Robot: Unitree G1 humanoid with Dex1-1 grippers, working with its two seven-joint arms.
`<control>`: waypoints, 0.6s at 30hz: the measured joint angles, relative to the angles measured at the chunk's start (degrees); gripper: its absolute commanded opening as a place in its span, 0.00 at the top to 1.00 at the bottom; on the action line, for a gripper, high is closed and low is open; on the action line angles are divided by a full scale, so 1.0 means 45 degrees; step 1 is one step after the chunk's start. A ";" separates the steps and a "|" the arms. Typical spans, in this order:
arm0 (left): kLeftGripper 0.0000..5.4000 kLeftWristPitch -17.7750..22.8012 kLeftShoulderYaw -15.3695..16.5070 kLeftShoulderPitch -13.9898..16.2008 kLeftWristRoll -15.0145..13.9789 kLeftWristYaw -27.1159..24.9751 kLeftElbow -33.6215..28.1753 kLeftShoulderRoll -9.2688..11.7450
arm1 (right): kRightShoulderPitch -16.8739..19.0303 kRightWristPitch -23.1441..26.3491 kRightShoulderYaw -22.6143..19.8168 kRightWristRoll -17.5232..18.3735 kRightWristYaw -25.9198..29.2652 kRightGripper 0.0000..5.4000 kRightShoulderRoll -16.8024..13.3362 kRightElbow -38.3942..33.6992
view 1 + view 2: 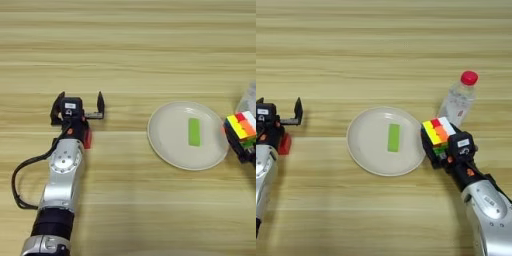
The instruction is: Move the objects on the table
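My right gripper is shut on the multicoloured puzzle cube, holding it tilted just off the plate's right rim. Right behind it stands the clear bottle with its red cap. At the left my left gripper stands open, its two black fingers spread wide with nothing between them. The small red cube lies on the table beside that wrist, partly hidden by the arm and nearer me than the fingers.
A round white plate sits mid-table with a flat green strip lying on it. A black cable loops out to the left of my left forearm.
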 measured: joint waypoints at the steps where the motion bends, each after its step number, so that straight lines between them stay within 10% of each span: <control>1: 0.00 -0.0002 0.0001 0.0000 0.0000 -0.0001 0.0000 -0.0001 | 0.0025 0.0003 -0.0067 0.0015 -0.0030 0.38 0.0000 0.0035; 18: 0.00 -0.0008 0.0110 0.0001 -0.0009 -0.0099 -0.0004 0.0018 | 0.0075 -0.0207 -0.1031 -0.0034 -0.0757 0.38 -0.0049 0.1998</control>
